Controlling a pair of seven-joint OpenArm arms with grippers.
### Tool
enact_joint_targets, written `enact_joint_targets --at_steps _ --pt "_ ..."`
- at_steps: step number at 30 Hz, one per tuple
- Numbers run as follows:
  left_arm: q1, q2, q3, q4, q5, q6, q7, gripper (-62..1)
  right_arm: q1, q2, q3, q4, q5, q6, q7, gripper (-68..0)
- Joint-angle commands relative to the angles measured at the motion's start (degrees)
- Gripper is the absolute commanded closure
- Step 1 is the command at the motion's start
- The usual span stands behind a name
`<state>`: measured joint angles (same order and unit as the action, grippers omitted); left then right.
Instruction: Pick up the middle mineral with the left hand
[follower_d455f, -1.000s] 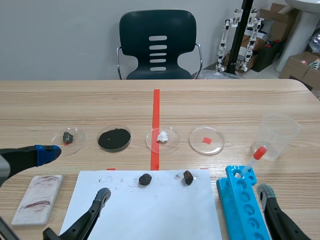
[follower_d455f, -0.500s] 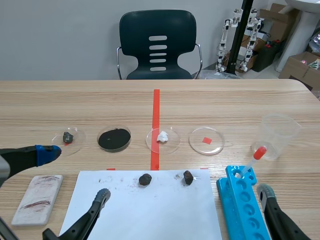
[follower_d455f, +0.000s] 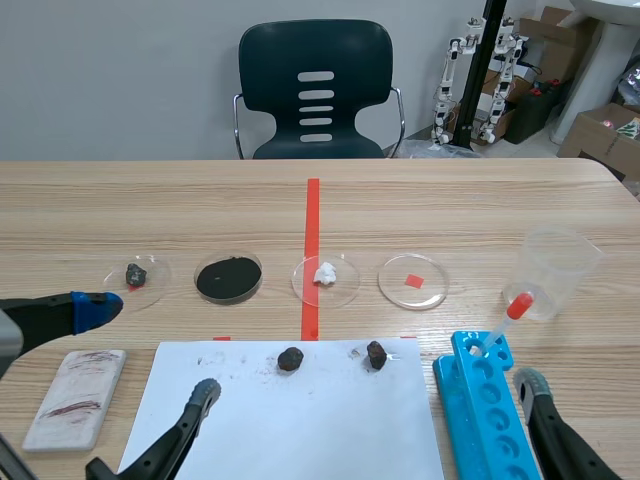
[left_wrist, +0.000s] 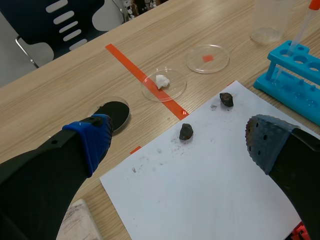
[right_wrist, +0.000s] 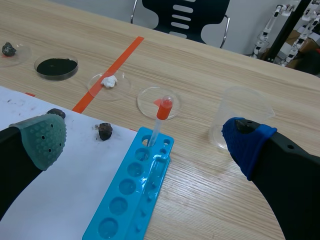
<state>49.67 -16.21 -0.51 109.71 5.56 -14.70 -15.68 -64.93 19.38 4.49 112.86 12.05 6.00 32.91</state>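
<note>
Three minerals (follower_d455f: 291, 359); four dishes (follower_d455f: 430, 291); one beaker (follower_d455f: 560, 268), rack (follower_d455f: 487, 405), paper (follower_d455f: 300, 420).

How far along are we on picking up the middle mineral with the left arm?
Done: nothing yet. The small dark middle mineral lies untouched on the white paper sheet. In hand: the left gripper is open over the sheet and holds nothing, with the mineral well ahead of and below its fingers. Left: descend, close on it, lift.

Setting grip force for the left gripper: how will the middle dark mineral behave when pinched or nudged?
The middle mineral looks lumpy and rigid, so it may twist when pinched. Dark specks on the paper beside it suggest it crumbles slightly. Loose on smooth paper, it would probably skid if nudged.
</note>
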Motion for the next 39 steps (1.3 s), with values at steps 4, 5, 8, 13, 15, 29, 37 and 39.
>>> enact_joint_targets --at_steps 4,5,8,13,15,29,37,39 --pt "0.0 0.0 -0.2 0.4 -0.4 -0.1 -0.8 -55.5 0.3 0.0 0.4 0.8 0.6 -0.2 0.8 -67.9" --pt "0.0 0.0 -0.2 0.4 -0.4 -0.1 -0.8 -55.5 0.3 0.0 0.4 0.8 0.6 -0.2 0.8 -67.9" --pt "0.0 0.0 -0.2 0.4 -0.4 -0.1 -0.8 -55.5 0.3 0.0 0.4 0.8 0.6 -0.2 0.8 -67.9" --pt "0.0 0.0 -0.2 0.4 -0.4 -0.1 -0.8 -55.5 0.3 0.0 0.4 0.8 0.6 -0.2 0.8 -67.9" --pt "0.0 0.0 -0.2 0.4 -0.4 -0.1 -0.8 -55.5 0.3 0.0 0.4 0.8 0.6 -0.2 0.8 -67.9" --pt "-3.3 0.0 -0.1 -0.4 -3.9 0.0 6.3 -55.5 0.3 0.0 0.4 0.8 0.6 -0.2 0.8 -67.9" --pt "-13.8 1.4 3.8 -4.0 -8.3 -0.1 15.4 -55.5 0.3 0.0 0.4 0.8 0.6 -0.2 0.8 -67.9" --pt "-16.3 2.5 5.0 -5.2 -8.3 -0.1 17.6 -55.5 0.3 0.0 0.4 0.8 0.6 -0.2 0.8 -67.9"
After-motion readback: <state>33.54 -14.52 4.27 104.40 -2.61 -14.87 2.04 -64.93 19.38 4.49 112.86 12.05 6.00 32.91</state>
